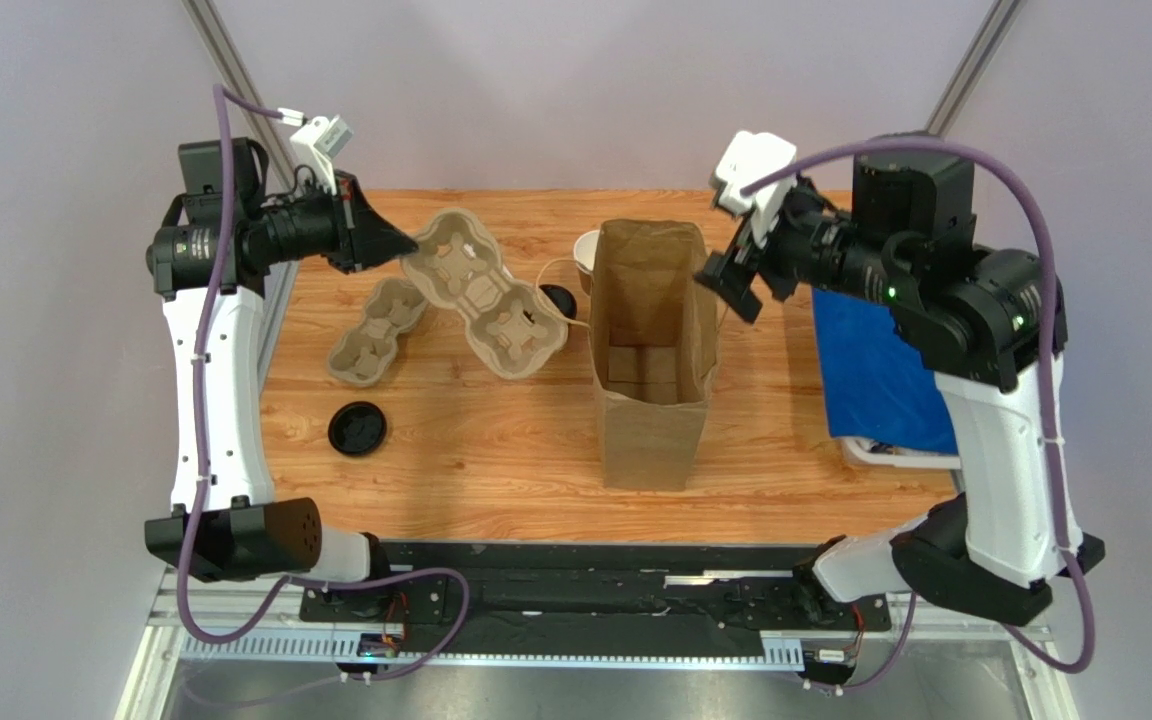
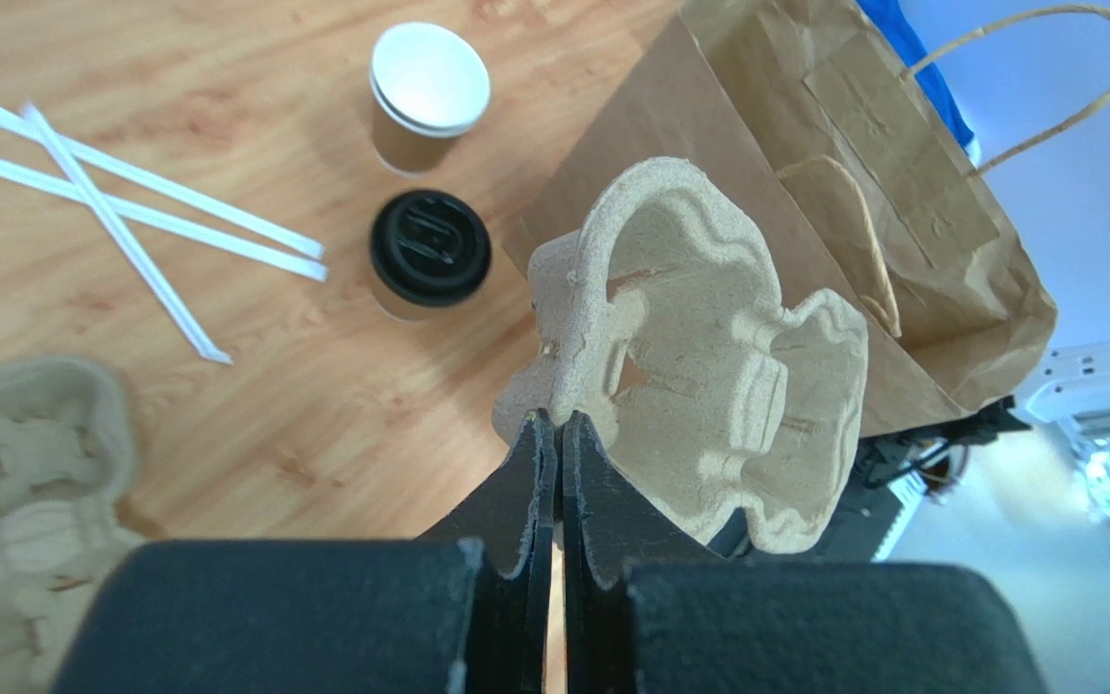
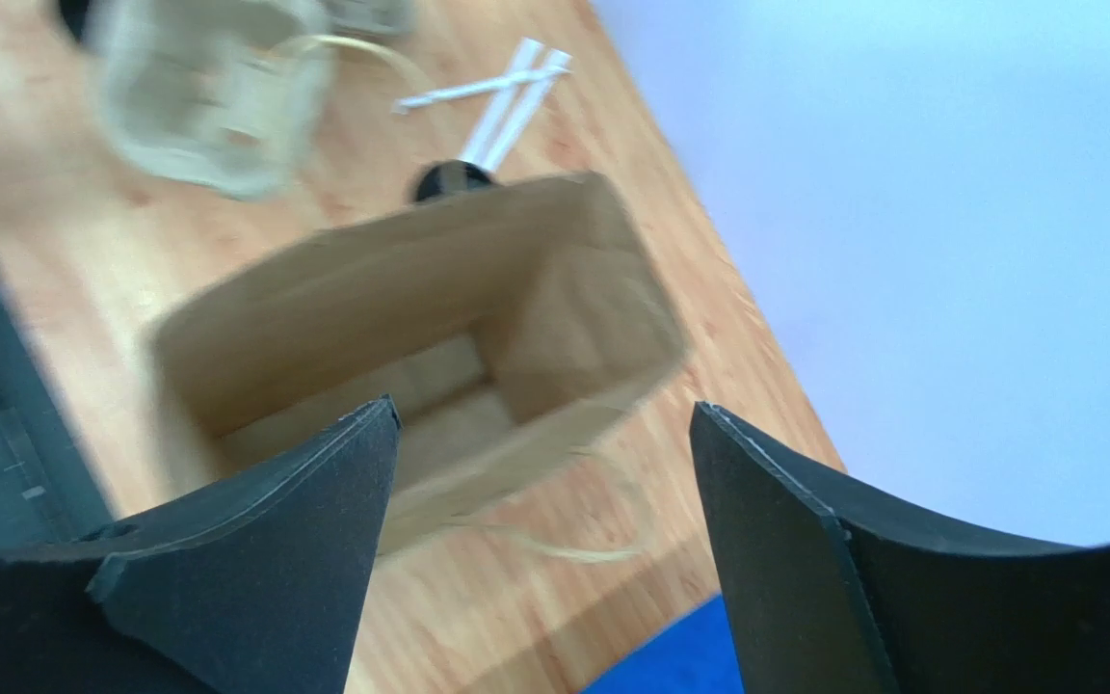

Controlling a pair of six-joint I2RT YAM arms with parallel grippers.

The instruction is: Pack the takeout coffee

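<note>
Surface: wood-grain counter (image 1: 462,450). Pale, plain walls (image 1: 567,90) rise behind it, and a slanted metal strut (image 1: 237,68) stands at each far corner. A black rail (image 1: 582,578) runs along the near edge and carries both arm bases.

Your left gripper (image 2: 558,434) has its fingers pressed together on the rim of a moulded pulp cup carrier (image 2: 706,391). The carrier stands tilted out from the fingertips toward the bag. You cannot tell whether its far end touches the counter.

Your right gripper (image 3: 539,420) is spread wide with nothing between the fingers. It hovers at the right side of the brown paper bag (image 1: 654,353). The bag stands upright near mid-counter with its mouth open; the right wrist view is blurred.

The takeout coffee (image 2: 431,249) stands upright on the counter with its black lid on. It is outside the bag, just beside the bag's left wall. An unlidded cup (image 2: 431,80), white inside, stands just behind it.

Other items:
- White paper-wrapped straws (image 2: 127,217) lie crossed on the wood, left of the cups in the left wrist view.
- A second carrier (image 1: 379,330) lies flat at the left.
- A loose black lid (image 1: 357,429) lies nearer the rail.
- A blue cloth (image 1: 875,375) lies at the counter's right edge.
</note>
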